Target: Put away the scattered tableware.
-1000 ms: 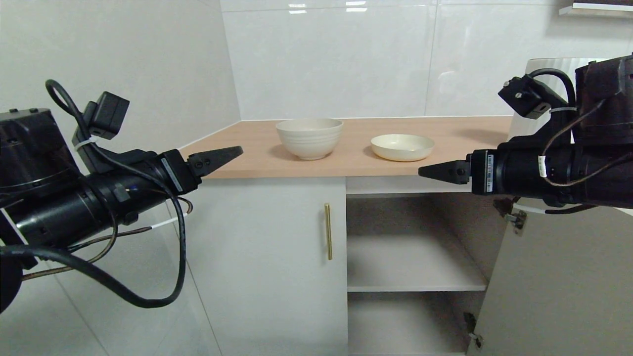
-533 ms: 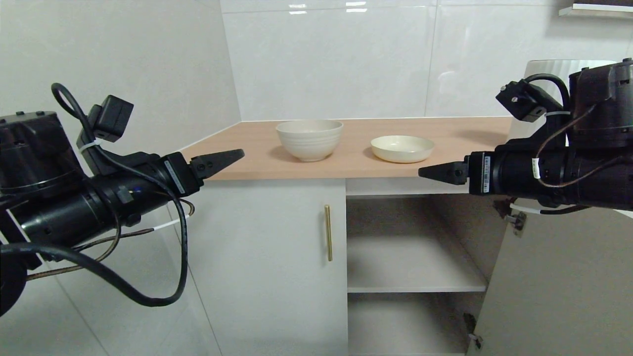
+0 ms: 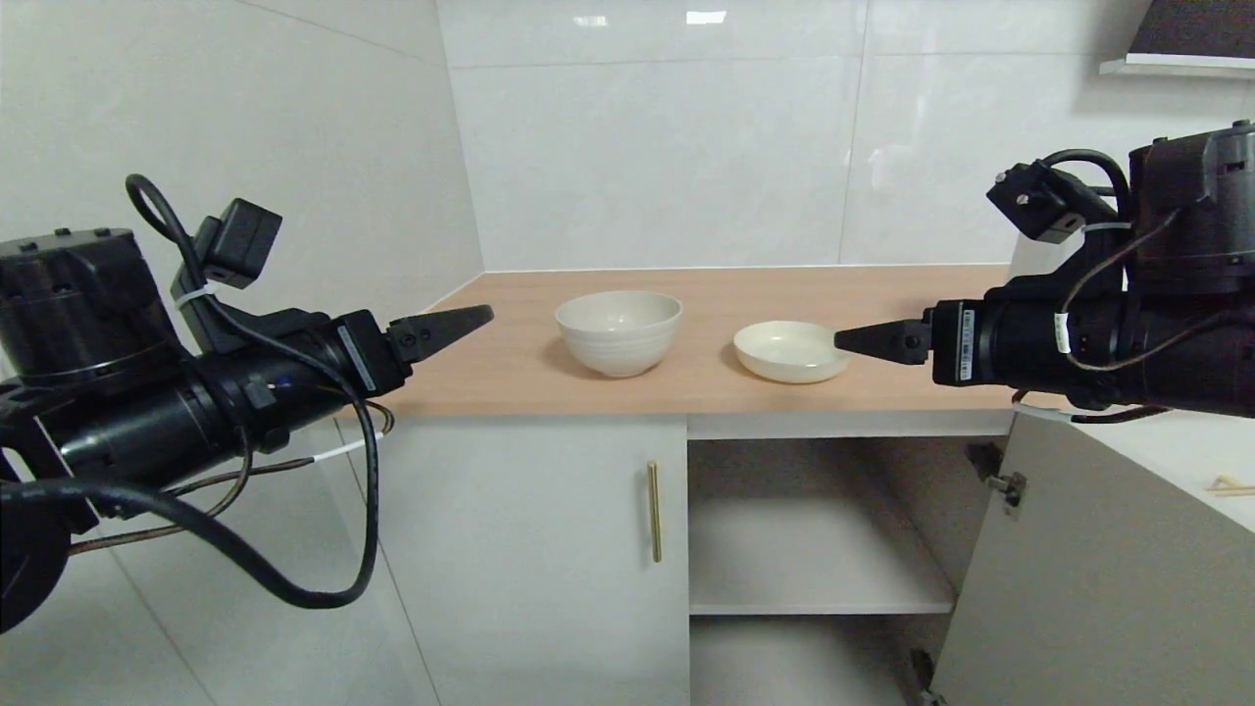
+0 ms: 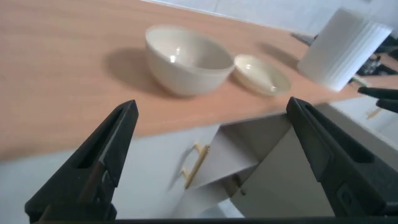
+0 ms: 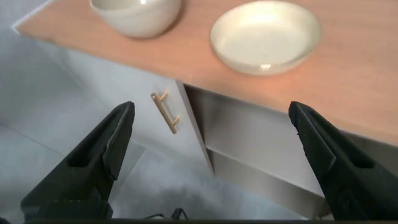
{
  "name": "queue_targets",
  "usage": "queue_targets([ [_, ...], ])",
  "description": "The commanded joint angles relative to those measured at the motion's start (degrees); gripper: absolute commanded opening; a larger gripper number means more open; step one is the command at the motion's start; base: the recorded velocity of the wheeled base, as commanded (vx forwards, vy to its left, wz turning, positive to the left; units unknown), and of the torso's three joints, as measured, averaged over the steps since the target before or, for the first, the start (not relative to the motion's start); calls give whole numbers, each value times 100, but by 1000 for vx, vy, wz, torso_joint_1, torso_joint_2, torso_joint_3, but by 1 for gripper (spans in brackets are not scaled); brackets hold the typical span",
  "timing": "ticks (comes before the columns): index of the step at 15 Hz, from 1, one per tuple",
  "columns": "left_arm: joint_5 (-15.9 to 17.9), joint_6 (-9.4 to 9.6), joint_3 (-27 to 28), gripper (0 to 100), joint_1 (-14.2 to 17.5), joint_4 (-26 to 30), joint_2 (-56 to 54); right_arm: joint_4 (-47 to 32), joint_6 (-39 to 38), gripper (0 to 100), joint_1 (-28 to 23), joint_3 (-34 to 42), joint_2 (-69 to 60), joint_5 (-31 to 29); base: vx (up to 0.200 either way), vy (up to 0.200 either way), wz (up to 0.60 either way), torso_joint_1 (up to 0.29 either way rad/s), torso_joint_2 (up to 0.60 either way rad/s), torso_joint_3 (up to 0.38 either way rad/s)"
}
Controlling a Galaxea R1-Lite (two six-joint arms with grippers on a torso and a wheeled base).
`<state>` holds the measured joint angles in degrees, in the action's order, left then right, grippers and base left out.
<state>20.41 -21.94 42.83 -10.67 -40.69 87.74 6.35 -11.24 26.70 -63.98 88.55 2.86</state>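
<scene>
Here the bowl (image 3: 618,331) stands near the plate (image 3: 790,350) on the counter (image 3: 882,294).

The left gripper (image 3: 469,320) and right gripper (image 3: 855,340) are held level, well apart, tips angled inward, jaws spread wide.

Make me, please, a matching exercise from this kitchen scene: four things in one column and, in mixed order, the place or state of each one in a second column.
Column one
1. deep cream ribbed bowl
2. shallow cream dish
3. slim brass handle
4. pale cabinet door on the right

Column two
a. swung open
b. fixed upright on the closed cabinet door
c. on the wooden counter, above the closed door
d. on the counter, above the open compartment

Pairs: 1-c, 2-d, 3-b, 4-a
</scene>
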Motion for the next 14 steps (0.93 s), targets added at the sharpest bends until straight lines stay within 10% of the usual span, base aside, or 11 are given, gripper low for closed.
queue_targets([
  [1, 34, -3, -2, 100, -6, 0, 77, -2, -1, 100, -7, -1, 22, 4, 0, 0, 0, 183, -471, -295],
  [9, 69, -3, 305, 100, -58, 70, 446, 288, 87, 100, -95, 43, 435, -14, 0, 0, 0, 148, -358, -215],
  [14, 16, 6, 2538, 100, -287, 2848, 894, -723, -344, 100, -112, -1170, 1226, -673, 0, 0, 0, 5, -10, -8],
])
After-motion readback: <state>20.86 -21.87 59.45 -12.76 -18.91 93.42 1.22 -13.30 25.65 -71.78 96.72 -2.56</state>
